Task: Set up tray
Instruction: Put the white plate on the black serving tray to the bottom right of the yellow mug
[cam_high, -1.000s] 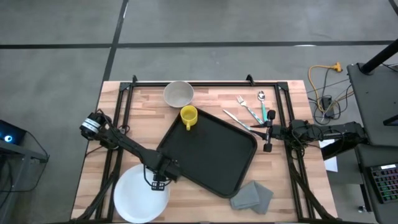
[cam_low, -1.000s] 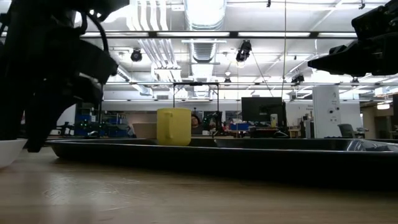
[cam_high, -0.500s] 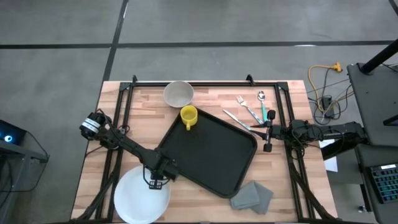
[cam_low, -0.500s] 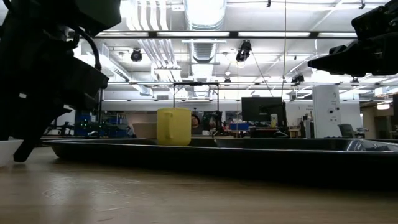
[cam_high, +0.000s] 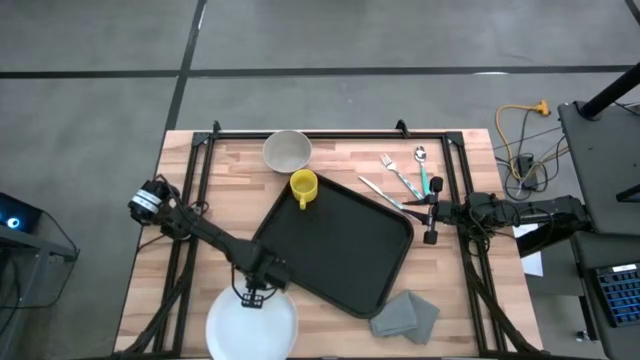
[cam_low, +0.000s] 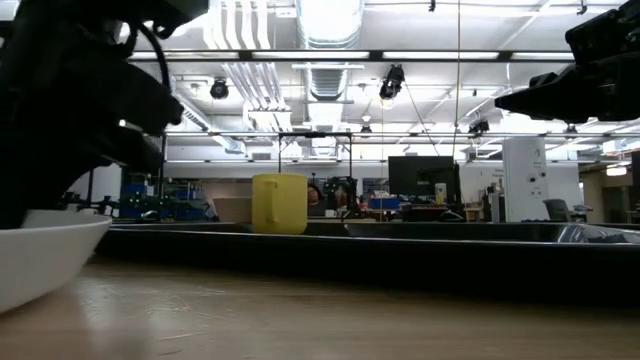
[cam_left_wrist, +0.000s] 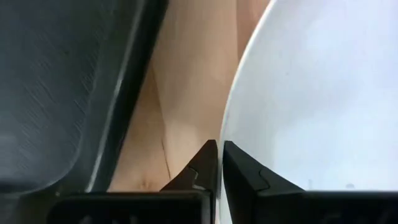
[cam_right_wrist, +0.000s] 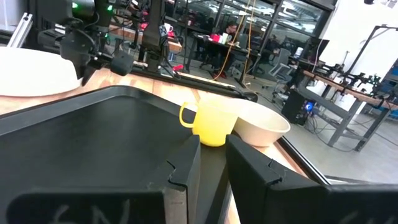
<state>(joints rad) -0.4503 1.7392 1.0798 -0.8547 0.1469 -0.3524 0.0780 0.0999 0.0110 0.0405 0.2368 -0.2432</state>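
The black tray (cam_high: 340, 245) lies askew in the middle of the wooden table. A round white plate (cam_high: 252, 328) sits off its near-left side and also shows in the low view (cam_low: 40, 255). My left gripper (cam_high: 251, 298) is shut on the plate's far rim. My right gripper (cam_high: 430, 215) waits beside the tray's right corner, its fingers (cam_right_wrist: 186, 165) a narrow gap apart with nothing between them. A yellow mug (cam_high: 303, 186) stands at the tray's far corner. My left gripper pinches the plate's far rim (cam_left_wrist: 222, 132) between its two fingers, one over the plate's inside and one outside it. The fingers come from above, pointing down. Whether the plate is lifted off the table I cannot tell.
A pale bowl (cam_high: 288, 151) stands near the far edge beside the mug. A fork, a spoon and other cutlery (cam_high: 400, 175) lie at the far right. A folded grey napkin (cam_high: 405, 313) lies at the near right. Black frame rails run along the table's sides.
My left gripper has shut on the plate's far rim, hardly moving from its place. The plate has shifted toward the table's right and near edges, and looms larger in the low view.
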